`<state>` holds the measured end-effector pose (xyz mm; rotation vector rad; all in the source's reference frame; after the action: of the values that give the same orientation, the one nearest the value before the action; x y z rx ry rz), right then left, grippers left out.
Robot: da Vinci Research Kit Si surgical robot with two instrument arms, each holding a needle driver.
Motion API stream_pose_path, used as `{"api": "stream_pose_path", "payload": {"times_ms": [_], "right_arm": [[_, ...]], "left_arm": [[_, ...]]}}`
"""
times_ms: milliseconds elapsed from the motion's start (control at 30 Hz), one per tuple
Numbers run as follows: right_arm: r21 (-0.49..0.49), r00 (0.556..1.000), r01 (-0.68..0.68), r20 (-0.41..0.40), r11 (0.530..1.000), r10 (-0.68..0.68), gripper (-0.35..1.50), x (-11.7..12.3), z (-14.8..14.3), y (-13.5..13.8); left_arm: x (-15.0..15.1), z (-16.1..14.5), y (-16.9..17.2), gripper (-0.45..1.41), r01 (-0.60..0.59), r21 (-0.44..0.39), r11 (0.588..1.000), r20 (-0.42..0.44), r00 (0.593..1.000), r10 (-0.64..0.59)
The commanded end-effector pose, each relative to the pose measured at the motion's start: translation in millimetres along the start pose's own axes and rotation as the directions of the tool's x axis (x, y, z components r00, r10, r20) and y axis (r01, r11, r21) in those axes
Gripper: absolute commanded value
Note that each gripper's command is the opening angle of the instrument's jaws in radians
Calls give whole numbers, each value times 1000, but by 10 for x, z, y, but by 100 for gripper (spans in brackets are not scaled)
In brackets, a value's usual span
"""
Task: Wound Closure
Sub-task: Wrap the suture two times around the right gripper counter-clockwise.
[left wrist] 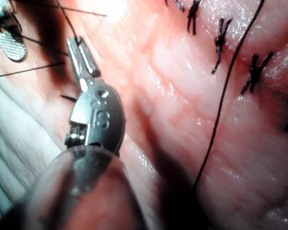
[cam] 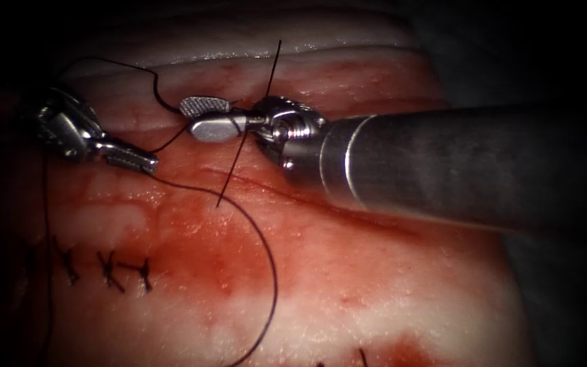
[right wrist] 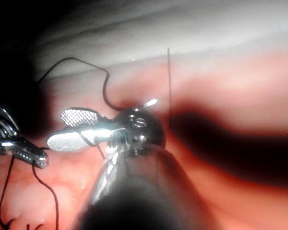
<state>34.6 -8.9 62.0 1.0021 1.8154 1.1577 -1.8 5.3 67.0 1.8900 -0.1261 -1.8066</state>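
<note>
The left tool is left of the cut, its jaws shut on the dark thread. From its tip the thread arcs down across the red-stained tissue. The right tool comes in from the right with its jaws open. Thread crosses between them near the hinge, and a straight strand runs past it down to the tissue. In the left wrist view the shut jaws pinch thread at the tip. The right wrist view shows the open jaws and the left tool. I see only part of the needle, its bright end sticking out past the right tool's hinge.
Three tied stitches sit in a row at the lower left, seen also as knots in the left wrist view. The pale edge of the tissue lies behind the tools. The right tool's thick shaft covers the right side.
</note>
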Motion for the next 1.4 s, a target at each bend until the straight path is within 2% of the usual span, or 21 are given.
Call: {"api": "stream_pose_path", "payload": {"times_ms": [33, 200, 267, 367, 400, 767, 933, 1167, 1233, 1367, 1400], "right_arm": [[6, 1000, 12, 9, 1000, -12, 99, -2, 6, 8], [27, 998, 37, 54, 999, -38, 91, -9, 4, 8], [32, 997, 36, 65, 999, -38, 76, -15, 5, 6], [42, 995, 24, 93, 999, -28, 42, -18, 4, 2], [43, 995, 23, 95, 999, -27, 41, -18, 4, 0], [42, 994, -10, 109, 999, 5, 44, -16, 3, -5], [41, 994, -22, 112, 999, 17, 41, -17, 4, -6], [32, 996, -34, 85, 999, 31, 46, -17, 9, -6], [28, 996, -42, 75, 999, 40, 49, -18, 10, -6], [22, 997, -54, 56, 998, 53, 71, -15, 13, -6], [13, 998, -61, 29, 998, 61, 86, -13, 16, -5]], "left_arm": [[-4, 0, -6, -45, -9, 12, 1000, 1, 1000, 9], [12, -15, -26, -45, -34, 47, 998, 13, 999, 34], [11, -14, -34, -45, -39, 55, 998, 16, 999, 38], [3, -9, -37, -45, -38, 60, 997, 32, 999, 36], [0, -7, -37, -45, -38, 62, 997, 41, 999, 36], [-35, 8, -20, -45, -69, 44, 997, 82, 994, 66], [-42, 15, -17, -45, -61, 39, 997, 97, 994, 57], [-43, 43, -8, -45, -54, 15, 998, 85, 995, 53], [-43, 47, -7, -45, -56, 12, 998, 83, 995, 55], [-42, 54, -4, -45, -49, 8, 999, 75, 996, 48], [-41, 56, 0, -45, -47, 7, 999, 74, 996, 46]]}}
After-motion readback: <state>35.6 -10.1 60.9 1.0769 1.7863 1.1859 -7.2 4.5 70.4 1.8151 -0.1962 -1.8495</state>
